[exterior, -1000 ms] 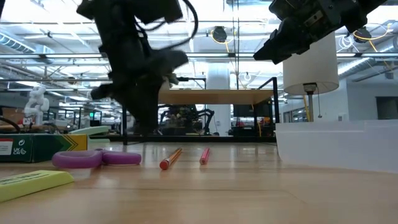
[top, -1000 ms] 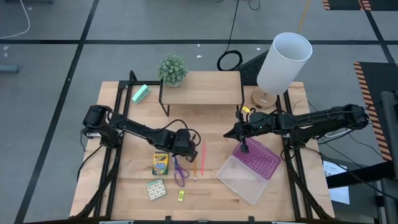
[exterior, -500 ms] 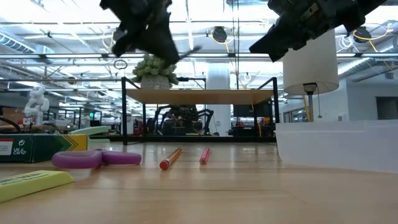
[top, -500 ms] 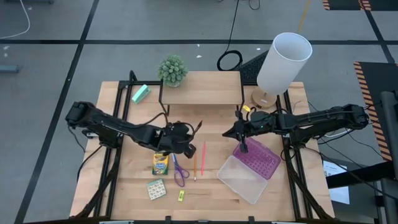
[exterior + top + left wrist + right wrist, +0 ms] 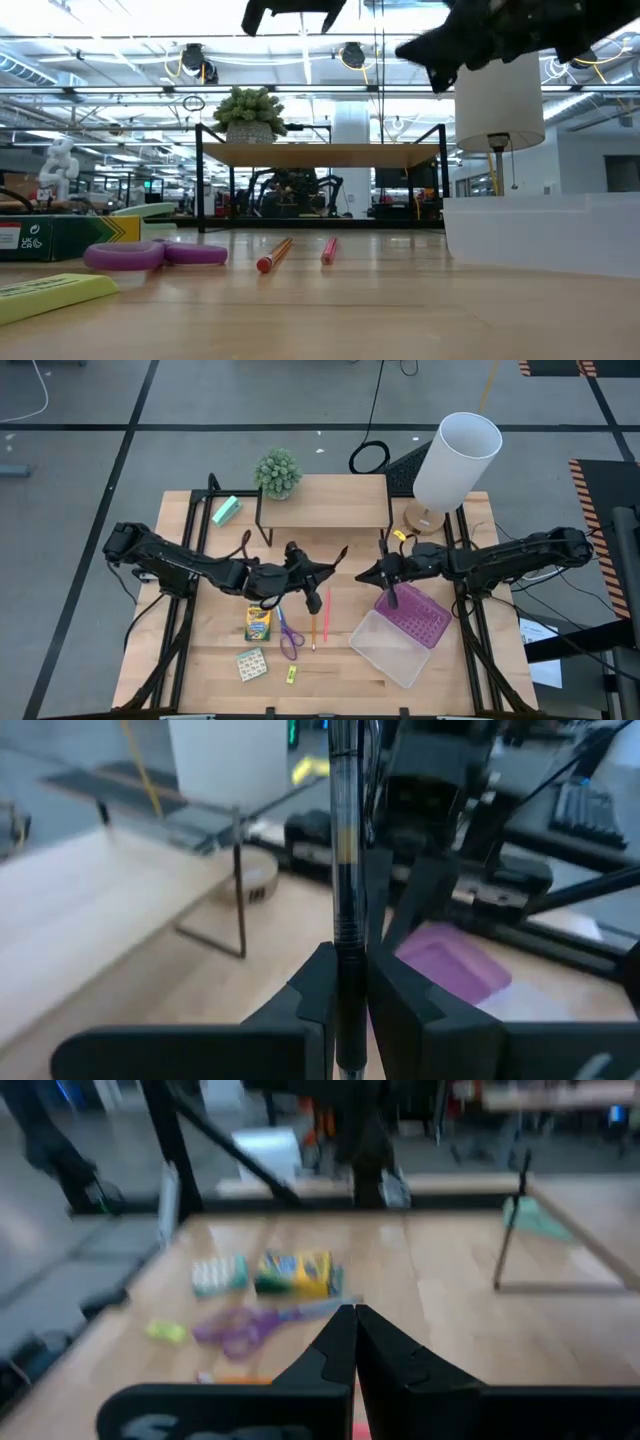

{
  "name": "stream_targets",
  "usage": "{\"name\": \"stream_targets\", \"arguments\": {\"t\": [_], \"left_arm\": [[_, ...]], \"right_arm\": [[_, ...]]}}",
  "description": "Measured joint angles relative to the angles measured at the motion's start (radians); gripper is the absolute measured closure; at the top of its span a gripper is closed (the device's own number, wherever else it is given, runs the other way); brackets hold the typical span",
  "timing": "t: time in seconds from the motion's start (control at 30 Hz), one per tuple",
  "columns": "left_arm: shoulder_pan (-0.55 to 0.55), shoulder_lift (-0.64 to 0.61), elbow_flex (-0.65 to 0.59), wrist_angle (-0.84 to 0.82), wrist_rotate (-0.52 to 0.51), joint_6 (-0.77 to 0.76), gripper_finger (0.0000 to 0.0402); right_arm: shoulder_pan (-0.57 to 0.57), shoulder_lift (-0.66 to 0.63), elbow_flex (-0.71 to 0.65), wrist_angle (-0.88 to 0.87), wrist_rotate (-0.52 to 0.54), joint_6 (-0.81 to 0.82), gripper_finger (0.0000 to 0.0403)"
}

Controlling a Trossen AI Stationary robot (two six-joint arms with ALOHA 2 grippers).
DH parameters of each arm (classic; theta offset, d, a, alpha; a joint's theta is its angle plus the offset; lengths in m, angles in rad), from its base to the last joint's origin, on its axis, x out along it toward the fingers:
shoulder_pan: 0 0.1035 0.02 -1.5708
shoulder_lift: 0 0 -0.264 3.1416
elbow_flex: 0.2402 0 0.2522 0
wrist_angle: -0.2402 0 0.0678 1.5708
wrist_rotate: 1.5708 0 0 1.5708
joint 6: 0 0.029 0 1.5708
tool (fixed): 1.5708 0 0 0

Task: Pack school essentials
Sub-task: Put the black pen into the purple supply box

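The wooden desk (image 5: 350,680) carries a clear box (image 5: 392,648) with its purple lid (image 5: 415,615) at the right. The left gripper (image 5: 318,575) hangs above the desk's middle, its jaws clamped on the black pen (image 5: 344,900). The right gripper (image 5: 367,574) hovers just beside the lid, jaws pressed together on nothing. Below the left arm lie the yellow-green crayon box (image 5: 258,623), purple-handled scissors (image 5: 289,637), orange pencil (image 5: 313,630) and pink pencil (image 5: 326,613), then the patterned card pack (image 5: 251,663) and a tiny yellow piece (image 5: 291,675).
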Motion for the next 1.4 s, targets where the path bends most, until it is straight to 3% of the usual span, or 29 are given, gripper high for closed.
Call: {"name": "stream_targets", "arguments": {"t": [0.13,0.33,0.53,0.73,0.9,1.17,1.4], "left_arm": [[-0.003,0.018,0.000,0.069,0.004,0.048,0.0355],[-0.006,0.074,-0.002,0.223,0.030,0.109,0.0355],[-0.002,0.121,0.001,0.465,0.069,0.202,0.0355],[0.012,0.142,0.001,0.607,0.134,0.267,0.0355],[0.030,0.182,0.000,0.713,0.196,0.291,0.0355],[0.045,0.243,0.002,0.825,0.266,0.335,0.0355],[0.052,0.263,0.002,0.821,0.273,0.357,0.0355]], "right_arm": [[0.016,0.000,-0.045,0.149,0.001,0.003,0.0403],[0.024,0.004,-0.046,0.182,0.002,0.025,0.0388],[0.039,0.012,-0.047,0.218,0.003,0.013,0.0320],[0.076,0.011,-0.047,0.295,0.003,-0.030,0.0239],[0.094,0.012,-0.047,0.374,0.004,-0.052,0.0195],[0.093,0.012,-0.047,0.362,0.072,-0.046,0.0187],[0.092,0.012,-0.047,0.320,0.085,-0.052,0.0192]]}}
